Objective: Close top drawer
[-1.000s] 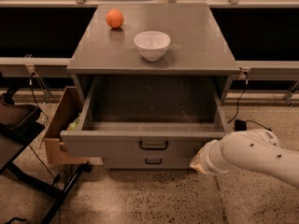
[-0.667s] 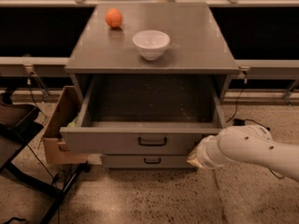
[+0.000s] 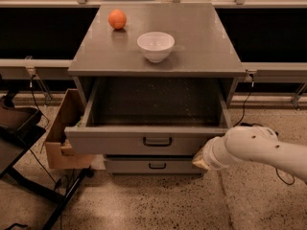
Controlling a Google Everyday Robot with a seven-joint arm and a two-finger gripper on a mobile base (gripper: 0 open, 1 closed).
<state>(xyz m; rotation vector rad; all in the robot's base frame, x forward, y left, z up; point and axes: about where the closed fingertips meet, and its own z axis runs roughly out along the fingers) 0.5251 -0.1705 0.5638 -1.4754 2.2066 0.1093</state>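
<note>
grey cabinet [image 3: 206,51] mid frame, everything placed off it. top drawer [image 3: 115,142] sticks far out of the cabinet's front, wide open, dark inside with a few pale specks on its floor, nothing else seen in it. small black handle [image 3: 157,141] at the centre of its front panel. white arm [image 3: 261,150] comes in from the cabinet's right side, low, and the gripper [image 3: 200,159] sits at the lower right corner of the drawer front (contact or just beside, can't tell). the gripper is closed. a shorter drawer [image 3: 129,166] below in the cabinet, closed, with a like black handle. on the cabinet's top: white bowl [image 3: 155,45] near the front middle, orange ball [image 3: 117,19] at the back left, well apart. cardboard box [image 3: 60,128] on the floor just left of the cabinet.
</note>
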